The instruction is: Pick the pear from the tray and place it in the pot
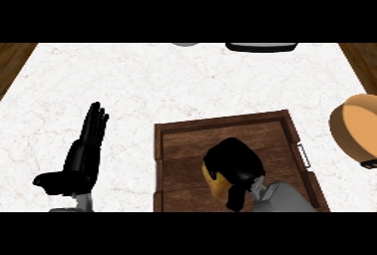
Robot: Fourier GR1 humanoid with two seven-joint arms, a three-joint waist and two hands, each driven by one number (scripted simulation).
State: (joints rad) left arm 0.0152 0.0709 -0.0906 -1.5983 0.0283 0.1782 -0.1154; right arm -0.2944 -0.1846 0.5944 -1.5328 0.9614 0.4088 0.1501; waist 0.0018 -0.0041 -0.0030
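A brown wooden tray (221,124) lies on the white marble counter, right of centre. My right hand (234,162) is over the tray's middle with its fingers curled round a yellow-orange pear (213,185), of which only a sliver shows at the hand's lower left. The tan pot (353,127) sits at the right edge of the view, partly cut off, with a black handle at its lower side. My left hand (83,154) rests open on the left, fingers straight and pointing up, away from the tray.
A dark flat object (261,47) and a small grey object (185,44) lie at the counter's far edge. Wooden floor shows at both upper corners. A metal handle (303,154) sticks out from the tray's right side.
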